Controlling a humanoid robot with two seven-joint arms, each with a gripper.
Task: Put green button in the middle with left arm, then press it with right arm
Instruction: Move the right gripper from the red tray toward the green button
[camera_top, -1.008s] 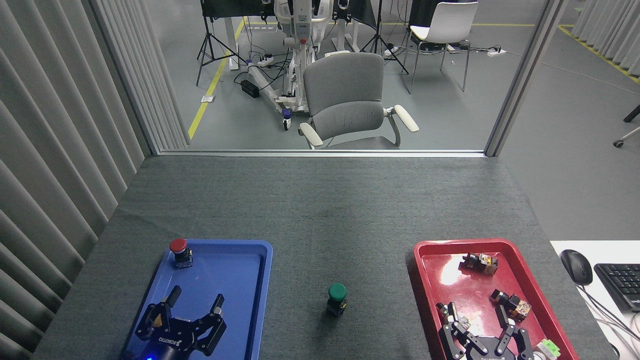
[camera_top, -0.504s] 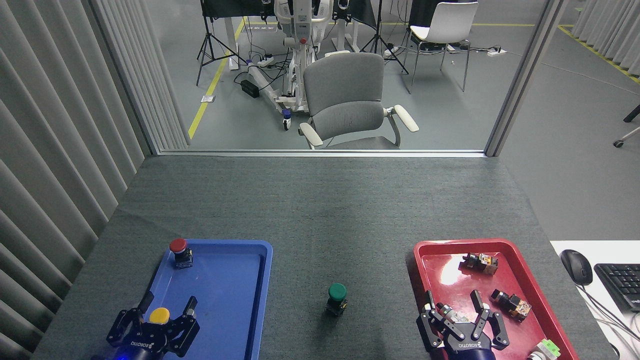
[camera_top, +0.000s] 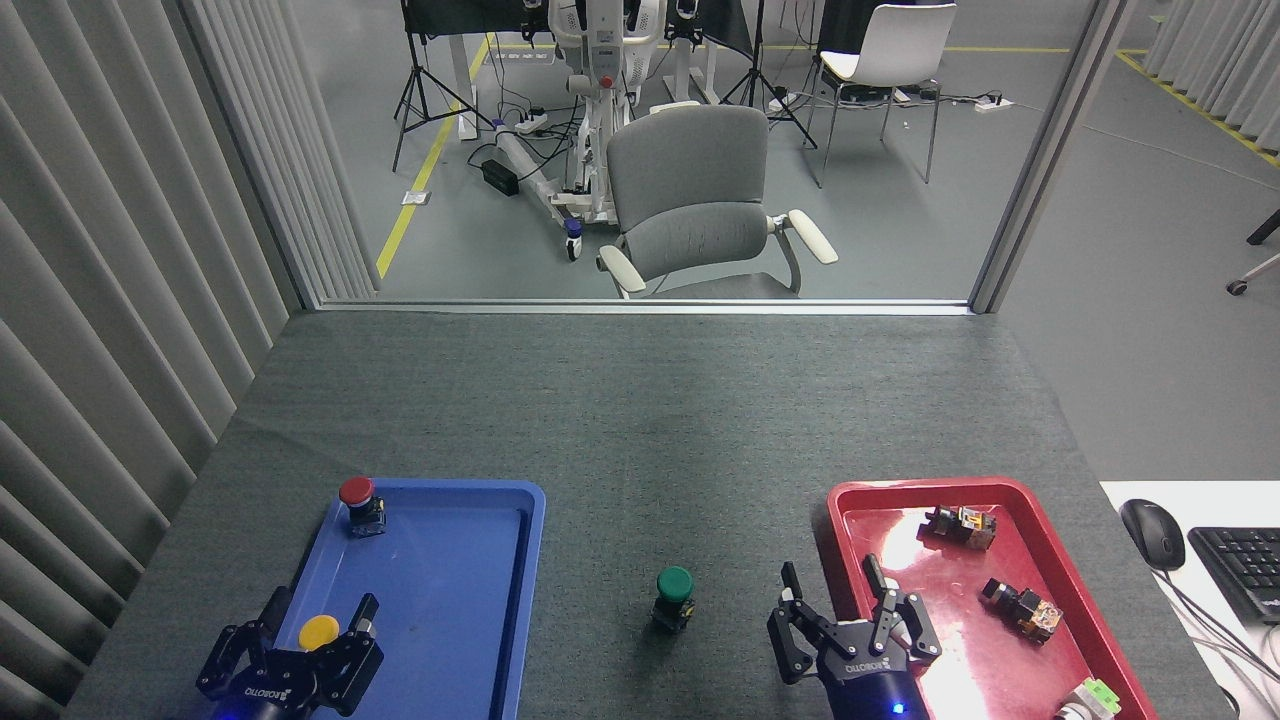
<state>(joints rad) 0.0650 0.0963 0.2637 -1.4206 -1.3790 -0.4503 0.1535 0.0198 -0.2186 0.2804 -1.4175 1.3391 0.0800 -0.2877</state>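
Your green button (camera_top: 674, 593) stands upright on the bare counter (camera_top: 620, 420) between the trays, just left of your released right tool (camera_top: 828, 590), the nearer one.

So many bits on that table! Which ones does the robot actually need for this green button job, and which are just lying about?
Needed:
green button
bare table middle
right gripper

Lying about:
red button
yellow button
blue tray
red tray
loose parts
mouse
keyboard
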